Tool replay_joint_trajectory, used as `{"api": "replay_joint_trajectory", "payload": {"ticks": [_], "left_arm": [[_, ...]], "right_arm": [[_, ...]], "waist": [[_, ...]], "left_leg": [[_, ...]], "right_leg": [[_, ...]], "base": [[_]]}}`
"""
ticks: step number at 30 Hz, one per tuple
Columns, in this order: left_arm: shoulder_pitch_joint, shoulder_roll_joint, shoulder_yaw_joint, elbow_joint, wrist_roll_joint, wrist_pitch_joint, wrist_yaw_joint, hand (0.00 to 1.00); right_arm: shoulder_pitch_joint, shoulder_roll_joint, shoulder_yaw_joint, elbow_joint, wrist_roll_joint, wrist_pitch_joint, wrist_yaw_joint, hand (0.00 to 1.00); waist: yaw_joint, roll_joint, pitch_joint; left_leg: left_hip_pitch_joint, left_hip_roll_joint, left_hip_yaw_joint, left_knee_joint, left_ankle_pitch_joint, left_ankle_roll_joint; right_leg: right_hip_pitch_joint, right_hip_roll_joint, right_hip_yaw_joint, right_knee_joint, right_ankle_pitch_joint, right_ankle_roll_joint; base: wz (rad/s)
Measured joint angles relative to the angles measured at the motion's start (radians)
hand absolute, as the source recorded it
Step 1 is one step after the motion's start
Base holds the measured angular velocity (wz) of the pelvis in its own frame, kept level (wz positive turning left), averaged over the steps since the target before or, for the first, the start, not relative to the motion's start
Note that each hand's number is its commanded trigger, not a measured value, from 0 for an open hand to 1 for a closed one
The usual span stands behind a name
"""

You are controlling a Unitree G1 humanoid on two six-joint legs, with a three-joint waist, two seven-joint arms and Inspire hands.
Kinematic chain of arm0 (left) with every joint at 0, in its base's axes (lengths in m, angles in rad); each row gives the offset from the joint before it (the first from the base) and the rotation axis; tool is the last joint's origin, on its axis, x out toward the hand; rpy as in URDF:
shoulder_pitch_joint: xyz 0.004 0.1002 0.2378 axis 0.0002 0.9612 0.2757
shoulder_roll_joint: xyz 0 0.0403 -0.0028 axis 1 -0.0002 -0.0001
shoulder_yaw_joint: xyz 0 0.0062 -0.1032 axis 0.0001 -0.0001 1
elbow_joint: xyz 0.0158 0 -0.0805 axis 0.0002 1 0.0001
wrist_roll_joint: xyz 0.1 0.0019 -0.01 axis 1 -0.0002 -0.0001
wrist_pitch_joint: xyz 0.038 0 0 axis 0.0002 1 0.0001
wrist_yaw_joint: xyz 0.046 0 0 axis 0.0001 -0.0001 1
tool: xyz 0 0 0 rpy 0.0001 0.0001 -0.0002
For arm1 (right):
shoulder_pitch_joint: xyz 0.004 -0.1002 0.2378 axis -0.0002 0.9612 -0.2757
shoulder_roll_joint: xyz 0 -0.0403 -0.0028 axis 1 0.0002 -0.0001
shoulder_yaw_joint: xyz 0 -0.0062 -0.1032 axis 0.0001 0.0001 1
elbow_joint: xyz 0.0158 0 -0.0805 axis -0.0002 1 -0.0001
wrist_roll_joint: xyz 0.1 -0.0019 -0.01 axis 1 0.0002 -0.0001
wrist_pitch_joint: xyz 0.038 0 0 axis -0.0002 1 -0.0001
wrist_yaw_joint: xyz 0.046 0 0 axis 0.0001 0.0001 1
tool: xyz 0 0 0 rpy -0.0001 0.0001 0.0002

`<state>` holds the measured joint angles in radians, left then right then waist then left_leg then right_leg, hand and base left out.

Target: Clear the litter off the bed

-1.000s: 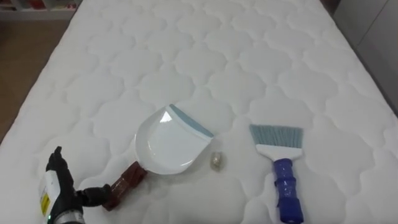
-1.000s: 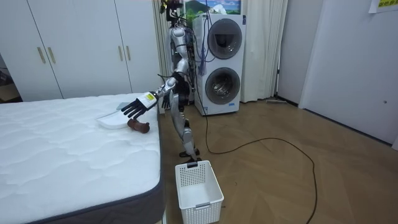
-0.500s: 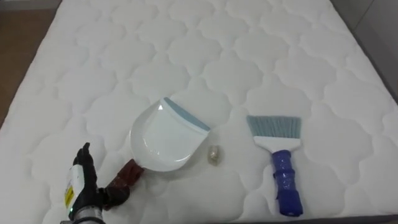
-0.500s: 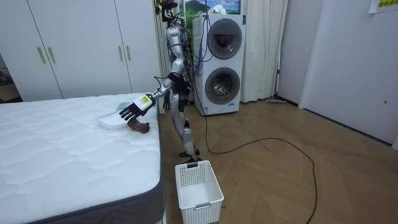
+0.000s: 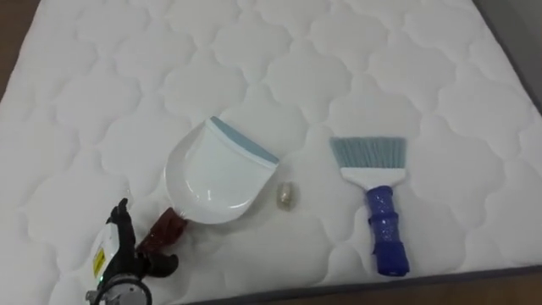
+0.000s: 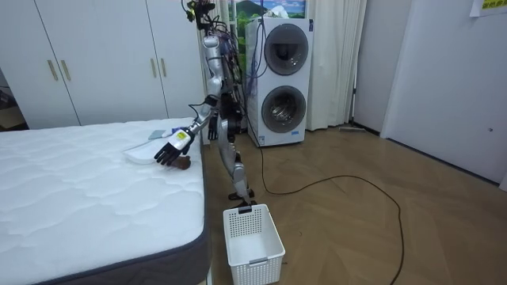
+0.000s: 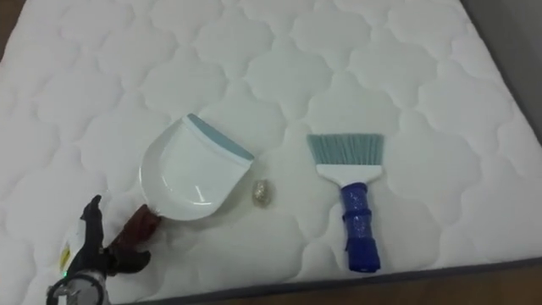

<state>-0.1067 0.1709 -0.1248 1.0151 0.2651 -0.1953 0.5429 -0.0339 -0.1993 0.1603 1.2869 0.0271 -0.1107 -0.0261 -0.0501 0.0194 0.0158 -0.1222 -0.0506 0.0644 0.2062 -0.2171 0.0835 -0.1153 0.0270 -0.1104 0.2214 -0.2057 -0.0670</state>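
A white dustpan with a blue-grey lip lies on the white quilted mattress, and its brown handle points to the lower left. A small pale scrap sits just right of the pan's mouth. Further right lies a brush, blue handle toward the bed's edge and grey-blue bristles pointing away. My left hand hovers at the lower left beside the pan's handle. Its fingers are straight and its thumb reaches toward the handle's end. In the room view the left hand hangs just over the handle.
I stand at the bed's edge, leaning toward it. A white plastic basket stands on the wooden floor by the bed's corner. Stacked washing machines are behind me and white wardrobes line the far wall.
The eye view has tipped down toward the bed's near edge. My left hand has come lower and closer to the dustpan's handle. Pan, scrap and brush lie as before.
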Motion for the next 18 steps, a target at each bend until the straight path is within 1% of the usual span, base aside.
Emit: {"api": "replay_joint_trajectory", "payload": {"ticks": [4, 5, 6, 7, 8, 9, 10, 11, 12, 13, 14, 15, 16, 18], "left_arm": [[-0.019, 0.0, -0.01, 0.008, 0.0, 0.0, -0.007, 0.0], [-0.024, -0.001, -0.011, 0.01, 0.0, 0.0, -0.007, 0.0], [-0.033, -0.001, -0.011, 0.024, 0.0, 0.0, -0.007, 0.0], [-0.038, 0.0, -0.01, 0.032, 0.0, 0.0, -0.006, 0.0], [-0.047, 0.005, -0.005, 0.05, 0.0, 0.002, -0.006, 0.0], [-0.051, -0.006, -0.001, 0.073, 0.001, 0.006, -0.008, 0.0], [-0.054, -0.009, 0.001, 0.077, 0.001, 0.006, -0.008, 0.0], [-0.062, -0.009, 0.004, 0.084, -0.001, 0.005, -0.009, 0.0], [-0.08, -0.006, 0.007, 0.086, -0.001, 0.004, -0.009, 0.0], [-0.087, -0.005, 0.006, 0.086, -0.001, 0.003, -0.009, 0.0], [-0.107, -0.005, 0.005, 0.087, 0.001, -0.005, -0.008, 0.0], [-0.119, -0.003, 0.005, 0.088, 0.001, -0.009, -0.007, 0.0], [-0.119, -0.002, 0.005, 0.089, 0.001, -0.009, -0.006, 0.0], [-0.119, -0.001, 0.004, 0.108, -0.001, -0.007, -0.005, 0.0]], "right_arm": [[-0.007, 0.0, 0.017, 0.001, 0.011, 0.001, -0.017, 0.0], [-0.007, 0.0, 0.017, 0.001, 0.012, 0.001, -0.023, 0.0], [-0.006, 0.0, 0.015, 0.0, 0.016, 0.0, -0.031, 0.0], [-0.008, 0.0, 0.014, -0.001, 0.023, -0.001, -0.04, 0.0], [-0.024, -0.002, 0.016, 0.002, 0.031, -0.003, -0.057, 0.0], [-0.032, -0.01, 0.025, 0.003, 0.042, -0.007, -0.07, 0.0], [-0.032, -0.012, 0.03, 0.004, 0.043, -0.009, -0.075, 0.0], [-0.033, -0.013, 0.052, 0.009, 0.043, -0.009, -0.08, 0.0], [-0.032, -0.008, 0.065, 0.011, 0.042, -0.006, -0.08, 0.0], [-0.031, -0.005, 0.067, 0.011, 0.043, -0.004, -0.08, 0.0], [-0.024, 0.002, 0.066, 0.012, 0.045, -0.001, -0.08, 0.0], [-0.023, 0.002, 0.065, 0.014, 0.052, 0.001, -0.08, 0.0], [-0.026, 0.001, 0.063, 0.017, 0.053, 0.001, -0.081, 0.0], [-0.037, -0.001, 0.063, 0.016, 0.057, 0.0, -0.087, 0.0]], "waist": [[-0.007, -0.001, 0.0003], [-0.004, 0.002, 0.0021], [0.004, 0.01, 0.0077], [0.008, 0.008, 0.008], [0.022, -0.001, 0.0103], [0.004, 0.019, 0.0106], [-0.003, 0.021, 0.0129], [-0.011, 0.022, 0.0143], [-0.026, 0.021, 0.0165], [-0.031, 0.023, 0.0191], [-0.024, 0.019, 0.0202], [-0.024, 0.017, 0.021], [-0.023, 0.017, 0.0211], [-0.007, 0.018, 0.0214]], "left_leg": [[-0.039, 0.0, 0.0, 0.008, 0.001, 0.0], [-0.044, 0.005, -0.009, 0.009, 0.001, 0.0], [-0.043, 0.012, -0.055, 0.012, 0.002, 0.0], [-0.045, 0.011, -0.077, 0.016, 0.003, 0.0], [-0.058, 0.002, -0.098, 0.033, 0.001, -0.003], [-0.076, 0.007, -0.103, 0.053, -0.002, -0.017], [-0.083, 0.005, -0.087, 0.059, -0.001, -0.026], [-0.096, 0.01, -0.054, 0.063, -0.003, -0.043], [-0.117, 0.027, -0.02, 0.059, 0.003, -0.05], [-0.131, 0.039, -0.009, 0.051, 0.009, -0.054], [-0.134, 0.048, 0.019, 0.051, 0.022, -0.037], [-0.139, 0.048, 0.041, 0.056, 0.025, -0.033], [-0.141, 0.047, 0.044, 0.06, 0.025, -0.032], [-0.152, 0.04, 0.05, 0.068, 0.026, -0.03]], "right_leg": [[-0.039, 0.0, 0.001, 0.007, 0.0, 0.0], [-0.068, 0.002, -0.003, 0.041, 0.0, 0.0], [-0.118, 0.004, -0.021, 0.11, -0.014, 0.012], [-0.145, 0.0, -0.03, 0.107, -0.008, 0.016], [-0.208, -0.017, -0.031, 0.051, 0.056, -0.003], [-0.206, -0.023, -0.062, 0.057, 0.095, -0.011], [-0.2, -0.026, -0.062, 0.051, 0.097, -0.012], [-0.198, -0.027, -0.046, 0.052, 0.097, -0.012], [-0.2, -0.027, -0.029, 0.052, 0.096, -0.012], [-0.202, -0.027, -0.026, 0.054, 0.096, -0.011], [-0.211, -0.027, -0.026, 0.065, 0.093, -0.006], [-0.222, -0.03, -0.025, 0.077, 0.092, -0.004], [-0.225, -0.031, -0.026, 0.078, 0.092, -0.003], [-0.239, -0.038, -0.029, 0.085, 0.09, 0.002]], "base": [[-0.02], [-0.2], [-0.32], [-0.63], [-0.51], [-0.38], [0.0], [0.15], [0.27], [0.41], [0.32], [0.13], [-0.09], [-0.17]]}}
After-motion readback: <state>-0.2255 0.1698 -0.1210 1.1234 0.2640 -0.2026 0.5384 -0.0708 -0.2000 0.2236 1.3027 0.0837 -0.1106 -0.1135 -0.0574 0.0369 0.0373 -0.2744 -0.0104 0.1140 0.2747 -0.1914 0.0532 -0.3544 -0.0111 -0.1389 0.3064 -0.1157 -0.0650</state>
